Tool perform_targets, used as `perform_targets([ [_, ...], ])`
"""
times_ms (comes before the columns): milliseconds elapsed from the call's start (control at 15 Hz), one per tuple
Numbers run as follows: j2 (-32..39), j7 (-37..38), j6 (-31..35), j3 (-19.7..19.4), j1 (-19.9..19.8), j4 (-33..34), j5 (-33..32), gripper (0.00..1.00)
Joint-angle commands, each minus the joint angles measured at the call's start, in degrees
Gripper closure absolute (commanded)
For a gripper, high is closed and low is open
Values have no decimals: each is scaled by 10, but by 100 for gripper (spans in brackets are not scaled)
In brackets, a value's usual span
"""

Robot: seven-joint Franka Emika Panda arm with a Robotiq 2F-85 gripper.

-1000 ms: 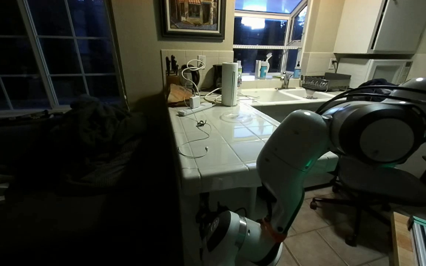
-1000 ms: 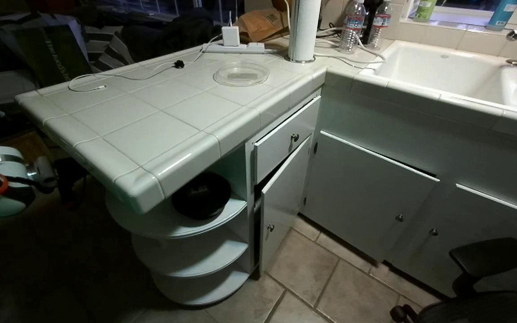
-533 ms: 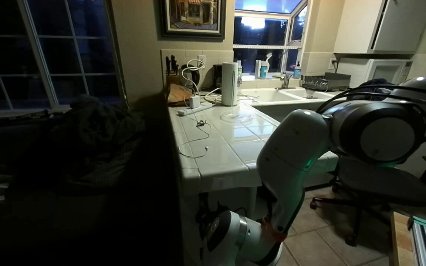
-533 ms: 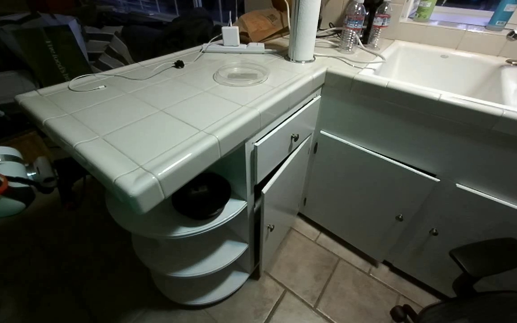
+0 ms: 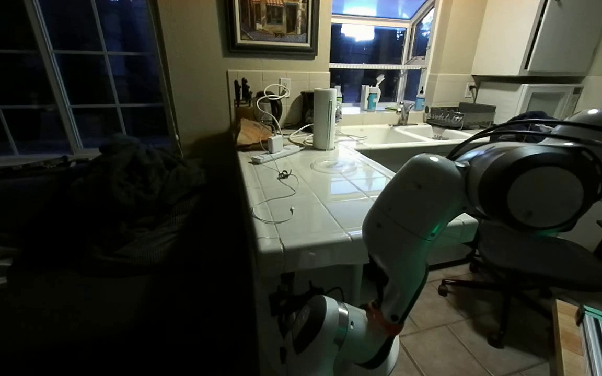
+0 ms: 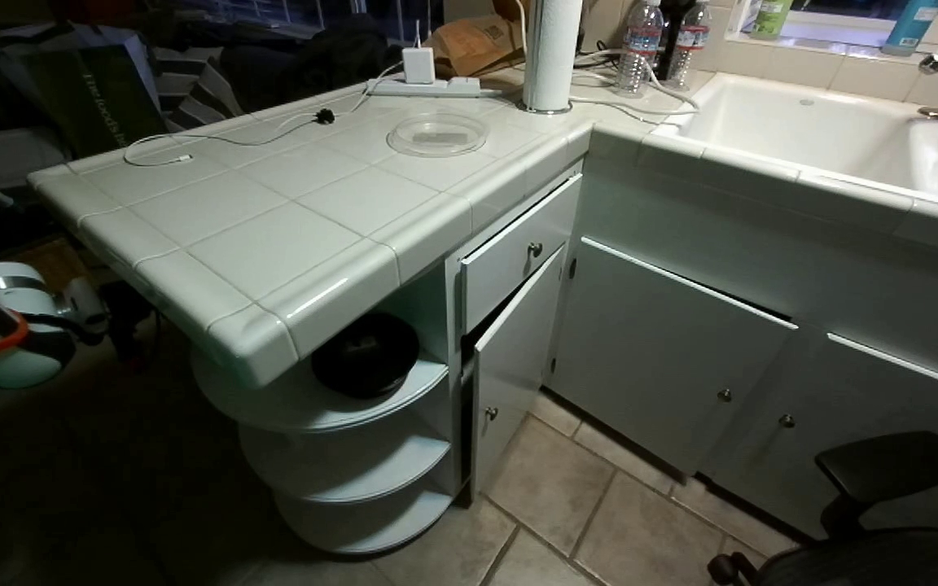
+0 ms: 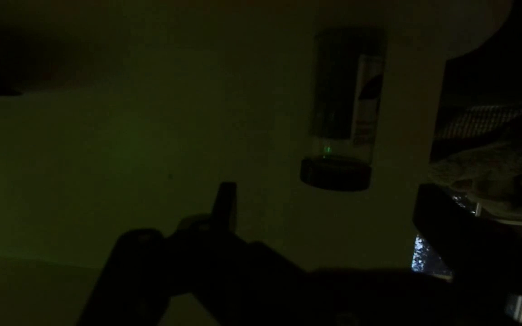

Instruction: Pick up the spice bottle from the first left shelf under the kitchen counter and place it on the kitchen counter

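Observation:
The spice bottle (image 7: 333, 90), a clear jar with a dark cap and dark contents, shows in the very dim wrist view with its cap towards my gripper (image 7: 328, 197). My jaws are wide apart with nothing between them; the cap lies just beyond the fingertips, roughly centred and apart from them. Neither exterior view shows the bottle. The kitchen counter (image 6: 273, 236) is white glossy tile, and my dark gripper (image 5: 293, 300) is low at its end, partly behind the wrist housing.
Curved shelves (image 6: 339, 476) sit under the counter corner, the top one bearing a black round object (image 6: 367, 354). On the counter are a white cable (image 6: 249, 142), a clear round lid (image 6: 436, 134) and a paper roll (image 6: 552, 57). A cabinet door (image 6: 514, 374) stands ajar.
The lower arm and wrist have shifted slightly, rightward in an exterior view. The dark gripper's outline has spread wider than half a second ago. Bowl-like object and counter items have not moved.

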Motion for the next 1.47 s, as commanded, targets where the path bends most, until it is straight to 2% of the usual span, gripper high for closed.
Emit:
perform_targets([
  [0,16,29,28,-3,-9,13,-31,0],
  [1400,43,26,58,-13,-48,43,-97,0],
])
